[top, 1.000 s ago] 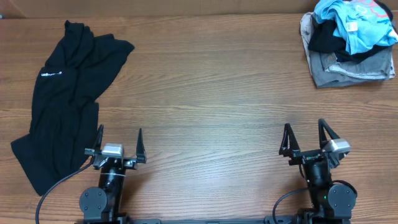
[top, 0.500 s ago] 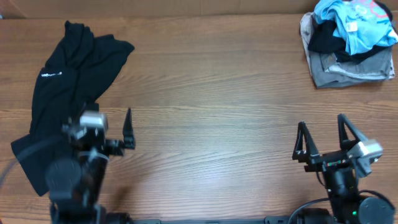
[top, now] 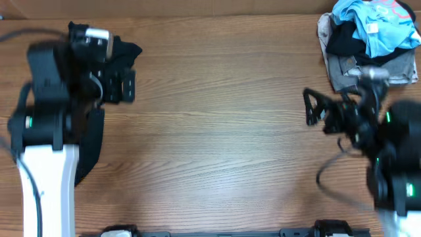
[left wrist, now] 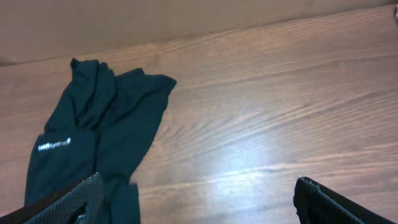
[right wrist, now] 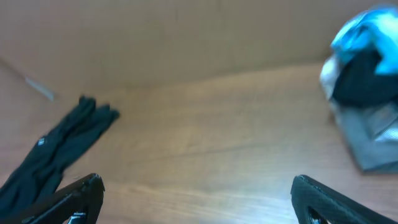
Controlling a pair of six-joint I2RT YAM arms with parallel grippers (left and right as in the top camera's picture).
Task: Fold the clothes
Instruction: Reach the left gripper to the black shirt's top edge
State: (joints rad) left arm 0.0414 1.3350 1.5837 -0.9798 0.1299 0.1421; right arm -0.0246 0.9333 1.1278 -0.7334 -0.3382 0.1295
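Black garment is lying crumpled along the table's far-left edge. Left gripper is hovering over it, fingers spread wide, gripping nothing. Right gripper is hanging near the far-right clothes pile, likewise spread and empty. Broad bare wood is showing between them.

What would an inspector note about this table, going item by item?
Surface: wooden table, bare across the middle.
Job's things: black garment, crumpled and unfolded at the left side, with white lettering showing; the overhead view shows it largely hidden under the left arm.
Clutter: a pile at the far right corner, with a light blue shirt on top, a black item under it and a grey folded garment at the bottom.
Grippers: left tool open wide, empty; right tool open wide, empty.
Cables: a dark cable loops beside the right arm.
Surroundings: plain brown backdrop behind the table.
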